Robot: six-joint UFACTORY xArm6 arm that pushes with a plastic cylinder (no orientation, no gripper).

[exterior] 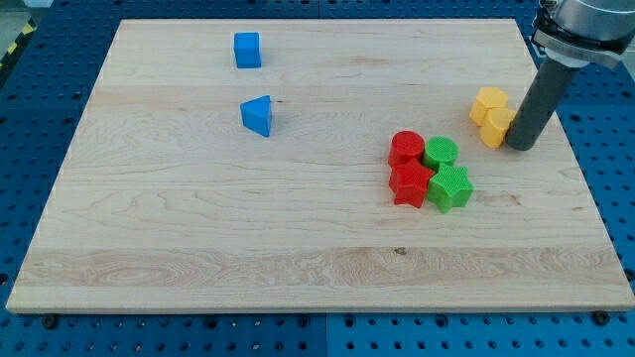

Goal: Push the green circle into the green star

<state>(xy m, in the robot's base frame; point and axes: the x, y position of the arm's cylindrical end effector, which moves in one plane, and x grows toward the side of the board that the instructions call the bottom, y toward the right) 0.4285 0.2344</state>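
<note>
my tip [520,146] rests on the wooden bench [198,228] near the view's right edge, right against the right side of the lower of two yellow blocks. i carry no fingers at all, only this straight dark rod, so nothing on me can be spread or pressed together.

the two yellow blocks sit touching each other: one yellow block [488,103] higher and a little to the view's left, the other yellow block [498,128] just below it and touching my rod; their exact shapes are hard to make out.

the green circle [441,152] lies down and to the view's left of my tip, apart from it. directly below it, and touching it, sits the green star [451,186]. to the view's left of the green circle is a red circle [406,147], pressed against it, and below that a red star [410,183] touching the green star's left side. these four make a tight cluster in the right half of the bench.

well apart, in the view's upper left, stand a blue cube [247,50] and, below it, a blue triangle [257,114], separate from each other.
</note>
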